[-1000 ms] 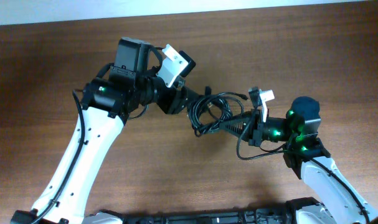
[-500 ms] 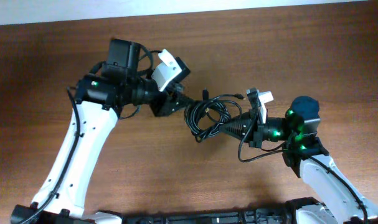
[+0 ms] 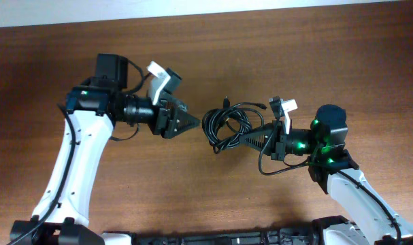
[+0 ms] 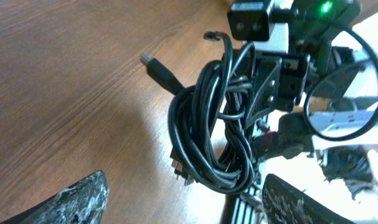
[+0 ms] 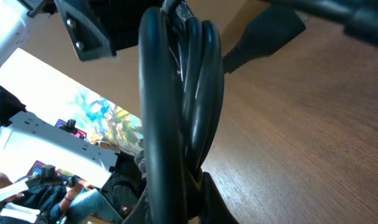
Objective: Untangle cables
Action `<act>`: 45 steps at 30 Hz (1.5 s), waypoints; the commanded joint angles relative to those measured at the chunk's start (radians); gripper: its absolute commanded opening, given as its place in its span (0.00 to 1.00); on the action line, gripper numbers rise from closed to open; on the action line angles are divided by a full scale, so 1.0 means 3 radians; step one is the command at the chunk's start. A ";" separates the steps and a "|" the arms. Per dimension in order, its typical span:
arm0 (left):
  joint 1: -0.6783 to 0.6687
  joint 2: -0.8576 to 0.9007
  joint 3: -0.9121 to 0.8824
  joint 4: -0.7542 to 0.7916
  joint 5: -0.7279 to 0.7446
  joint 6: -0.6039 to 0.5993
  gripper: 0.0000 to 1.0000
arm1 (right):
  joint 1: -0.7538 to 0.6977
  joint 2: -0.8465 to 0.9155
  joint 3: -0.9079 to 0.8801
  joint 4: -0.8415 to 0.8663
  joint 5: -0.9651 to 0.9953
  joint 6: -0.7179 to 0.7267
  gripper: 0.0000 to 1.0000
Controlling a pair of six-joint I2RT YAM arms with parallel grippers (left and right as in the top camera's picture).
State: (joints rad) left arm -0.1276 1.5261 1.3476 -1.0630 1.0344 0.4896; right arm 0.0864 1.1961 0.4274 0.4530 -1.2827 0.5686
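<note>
The cables (image 4: 185, 140) form one tight coil of several black loops near the middle of the table (image 3: 274, 54), with a silver-tipped plug (image 4: 159, 68) projecting from it. Right gripper (image 3: 250, 138): jaws clamped on the coil. Left gripper (image 3: 190, 122): jaws spread wide, empty, near the coil on its left-edge side.

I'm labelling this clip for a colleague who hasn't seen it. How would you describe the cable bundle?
On the brown wooden table, look at the middle. The cable bundle is held there by the right gripper, apart from the open left gripper. Unlike the thicker wire looping behind that gripper, it is a coil of thin black cords with plugs sticking out.
</note>
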 commanded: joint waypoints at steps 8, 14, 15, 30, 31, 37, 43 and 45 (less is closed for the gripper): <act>-0.0501 0.0006 -0.0034 0.0367 -0.0524 0.0217 0.65 | 0.0435 -0.0017 0.0041 0.0155 -0.0046 -0.0050 0.04; -0.0557 0.0009 -0.0046 0.0357 -0.0534 0.0217 0.08 | 0.0456 -0.0017 0.0041 0.0177 -0.0047 -0.0050 0.04; -0.0557 0.0009 -0.0064 0.0357 -0.0534 0.0217 0.00 | 0.0456 -0.0017 0.0041 0.0178 -0.0047 -0.0048 0.04; -0.0557 0.0025 -0.0072 0.0009 -0.0617 0.0216 0.40 | 0.0456 -0.0017 0.0041 0.0202 -0.0046 -0.0048 0.04; -0.0558 0.0025 -0.0083 0.0006 -0.0615 0.0216 0.41 | 0.0456 -0.0017 0.0041 0.0202 -0.0046 -0.0050 0.04; -0.0403 0.0031 -0.0102 0.0539 -0.0735 -0.0932 0.00 | 0.0456 -0.0017 0.0041 0.0197 0.0687 -0.0050 0.68; -0.0201 0.0031 -0.0102 0.0618 -0.1556 -0.4340 0.00 | 0.1437 -0.0017 0.0041 0.0205 0.2818 -0.0051 0.98; -0.0280 0.0031 -0.0102 0.0507 -0.1558 -0.4485 0.00 | 0.1778 -0.0017 0.0041 0.0261 0.3539 -0.0052 0.99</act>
State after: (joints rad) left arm -0.1856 1.5303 1.3140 -0.8909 0.5652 -0.6991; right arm 0.5316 1.1946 0.4301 0.5137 -0.5510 0.5613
